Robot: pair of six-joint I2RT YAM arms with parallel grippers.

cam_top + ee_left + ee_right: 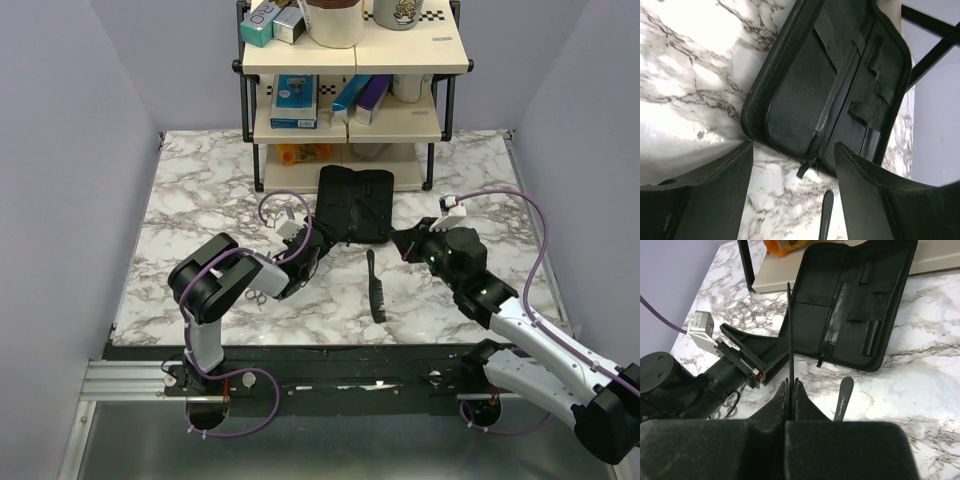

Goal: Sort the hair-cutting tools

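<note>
Top view: the L gripper (pixel 312 248) is hovering w/ fingers spread just beside the near-left corner of the open black pouch (pixel 355 205), which is lying with its far part up on the bottom shelf of the rack and its near part over the marble table (pixel 200 200). The R gripper (pixel 408 243) is sitting near the pouch's near-right corner. The wider comb (pixel 375 285) is lying on the marble between the two arms, apart from the pouch. Small silver loops under the L arm are prob. the scissors (pixel 256 296); the arm is hiding most of them.

L wrist view: both fingers (pixel 720 185) are standing wide apart w/ nothing between them, framing the pouch corner and its zip pull. A comb tip is showing at the bottom edge.

R wrist view: the R gripper (pixel 790 386) is pinching the slim comb (pixel 789 335), jaws pressed together on it; the comb is standing edge-on, pointing toward the pouch (pixel 850 305). The wider comb (pixel 842 400) is lying on the marble just right of the jaws, near the pouch's zip pull.
</note>
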